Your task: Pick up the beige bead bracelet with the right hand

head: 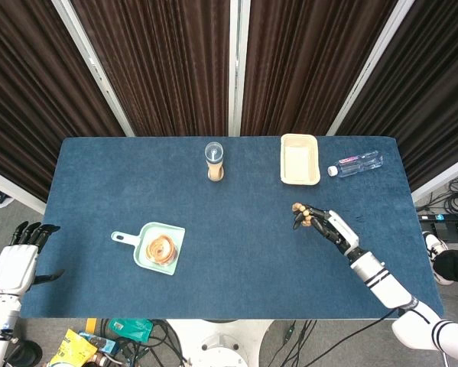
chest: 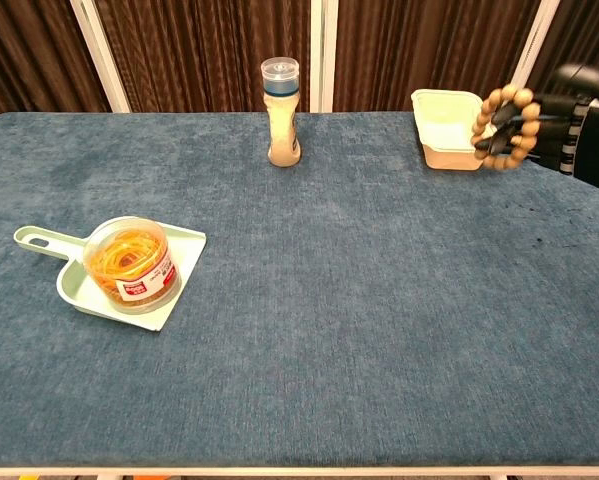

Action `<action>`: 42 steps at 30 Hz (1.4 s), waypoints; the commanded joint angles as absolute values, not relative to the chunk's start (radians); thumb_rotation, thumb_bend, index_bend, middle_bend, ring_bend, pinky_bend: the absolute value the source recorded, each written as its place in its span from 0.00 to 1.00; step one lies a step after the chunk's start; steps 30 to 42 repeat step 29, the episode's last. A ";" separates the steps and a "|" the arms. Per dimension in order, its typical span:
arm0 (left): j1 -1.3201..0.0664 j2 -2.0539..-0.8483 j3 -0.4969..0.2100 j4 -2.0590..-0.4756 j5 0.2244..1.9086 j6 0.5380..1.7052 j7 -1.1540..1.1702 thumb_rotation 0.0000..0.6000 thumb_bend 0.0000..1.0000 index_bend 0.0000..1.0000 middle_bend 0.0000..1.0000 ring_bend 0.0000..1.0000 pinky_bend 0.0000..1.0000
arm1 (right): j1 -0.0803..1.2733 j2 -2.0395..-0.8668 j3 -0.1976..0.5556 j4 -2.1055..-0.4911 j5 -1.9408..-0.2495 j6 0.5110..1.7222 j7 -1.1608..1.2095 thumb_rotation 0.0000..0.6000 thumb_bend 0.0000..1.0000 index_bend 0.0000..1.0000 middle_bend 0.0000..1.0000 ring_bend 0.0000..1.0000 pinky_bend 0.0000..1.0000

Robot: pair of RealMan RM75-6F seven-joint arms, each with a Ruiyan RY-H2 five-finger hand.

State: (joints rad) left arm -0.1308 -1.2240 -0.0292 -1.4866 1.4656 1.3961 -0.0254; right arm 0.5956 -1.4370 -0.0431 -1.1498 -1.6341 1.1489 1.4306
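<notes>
The beige bead bracelet (chest: 506, 127) hangs as a loop off the fingers of my right hand (chest: 559, 125), lifted above the blue table at the right side. In the head view the bracelet (head: 300, 213) shows as a small cluster of beads at the fingertips of the right hand (head: 326, 226), right of the table's middle. My left hand (head: 16, 257) hangs beyond the table's left front corner, fingers apart and holding nothing.
A beige tray (head: 300, 159) and a water bottle (head: 355, 164) lie at the back right. A spice shaker (chest: 281, 98) stands at the back centre. A mint dustpan (chest: 69, 284) carrying a tub of rubber bands (chest: 131, 263) sits front left.
</notes>
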 commanded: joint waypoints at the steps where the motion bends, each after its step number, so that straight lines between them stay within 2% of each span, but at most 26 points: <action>1: -0.133 -1.224 -0.029 -1.485 1.467 1.394 -0.028 1.00 0.00 0.19 0.17 0.09 0.06 | 0.621 -1.457 -0.040 -1.153 -1.598 1.035 1.010 0.28 0.30 0.39 0.43 0.18 0.00; 5: -0.140 -1.232 -0.033 -1.475 1.465 1.386 -0.036 1.00 0.00 0.19 0.17 0.09 0.06 | 0.655 -1.492 -0.031 -1.148 -1.588 0.962 0.613 0.28 0.31 0.36 0.37 0.17 0.00; 6: -0.143 -1.234 -0.033 -1.473 1.465 1.383 -0.037 1.00 0.00 0.19 0.17 0.09 0.06 | 0.660 -1.500 -0.028 -1.147 -1.581 0.947 0.521 0.28 0.31 0.31 0.34 0.15 0.00; 8: -0.146 -1.240 -0.033 -1.466 1.466 1.378 -0.040 1.00 0.00 0.19 0.17 0.09 0.06 | 0.668 -1.501 -0.020 -1.168 -1.548 0.902 0.342 0.28 0.30 0.15 0.25 0.07 0.00; 10: -0.145 -1.245 -0.031 -1.460 1.466 1.377 -0.046 1.00 0.00 0.19 0.17 0.09 0.06 | 0.662 -1.495 -0.007 -1.197 -1.514 0.896 0.235 0.28 0.30 0.05 0.19 0.02 0.00; 12: -0.144 -1.250 -0.030 -1.452 1.464 1.377 -0.053 1.00 0.00 0.19 0.17 0.09 0.06 | 0.640 -1.478 0.011 -1.233 -1.476 0.922 0.162 0.29 0.30 0.02 0.17 0.01 0.00; 13: -0.144 -1.254 -0.031 -1.446 1.462 1.375 -0.057 1.00 0.00 0.19 0.17 0.09 0.06 | 0.620 -1.465 0.023 -1.253 -1.458 0.953 0.142 0.33 0.30 0.02 0.16 0.01 0.00; 15: -0.143 -1.258 -0.032 -1.437 1.458 1.375 -0.062 1.00 0.00 0.19 0.17 0.09 0.06 | 0.580 -1.445 0.039 -1.278 -1.437 1.025 0.126 0.55 0.29 0.02 0.17 0.01 0.00; 16: -0.143 -1.260 -0.033 -1.432 1.457 1.377 -0.063 1.00 0.00 0.19 0.17 0.09 0.06 | 0.556 -1.435 0.048 -1.288 -1.431 1.070 0.126 0.70 0.29 0.02 0.18 0.01 0.00; 17: -0.142 -1.265 -0.035 -1.426 1.456 1.381 -0.064 1.00 0.00 0.19 0.17 0.09 0.06 | 0.520 -1.422 0.061 -1.301 -1.421 1.134 0.135 0.81 0.29 0.02 0.19 0.02 0.00; 19: -0.139 -1.271 -0.037 -1.416 1.455 1.388 -0.065 1.00 0.00 0.19 0.17 0.09 0.06 | 0.468 -1.394 0.072 -1.319 -1.415 1.225 0.150 0.96 0.31 0.02 0.21 0.02 0.00; 20: -0.138 -1.273 -0.037 -1.412 1.453 1.389 -0.066 1.00 0.00 0.19 0.17 0.09 0.06 | 0.433 -1.371 0.075 -1.335 -1.414 1.279 0.159 0.99 0.32 0.02 0.21 0.02 0.00; 24: -0.133 -1.281 -0.041 -1.403 1.449 1.400 -0.057 1.00 0.00 0.19 0.17 0.09 0.06 | 0.327 -1.286 0.068 -1.409 -1.418 1.425 0.159 1.00 0.34 0.03 0.19 0.02 0.00; 26: -0.130 -1.287 -0.043 -1.400 1.445 1.408 -0.048 1.00 0.00 0.19 0.17 0.09 0.06 | 0.281 -1.244 0.054 -1.459 -1.424 1.471 0.162 0.97 0.34 0.03 0.16 0.01 0.00; 29: -0.125 -1.296 -0.048 -1.400 1.443 1.423 -0.035 1.00 0.00 0.19 0.17 0.09 0.06 | 0.239 -1.192 0.034 -1.525 -1.440 1.498 0.190 0.83 0.34 0.03 0.12 0.00 0.00; 42: -0.125 -1.296 -0.048 -1.400 1.443 1.423 -0.035 1.00 0.00 0.19 0.17 0.09 0.06 | 0.239 -1.192 0.034 -1.525 -1.440 1.498 0.190 0.83 0.34 0.03 0.12 0.00 0.00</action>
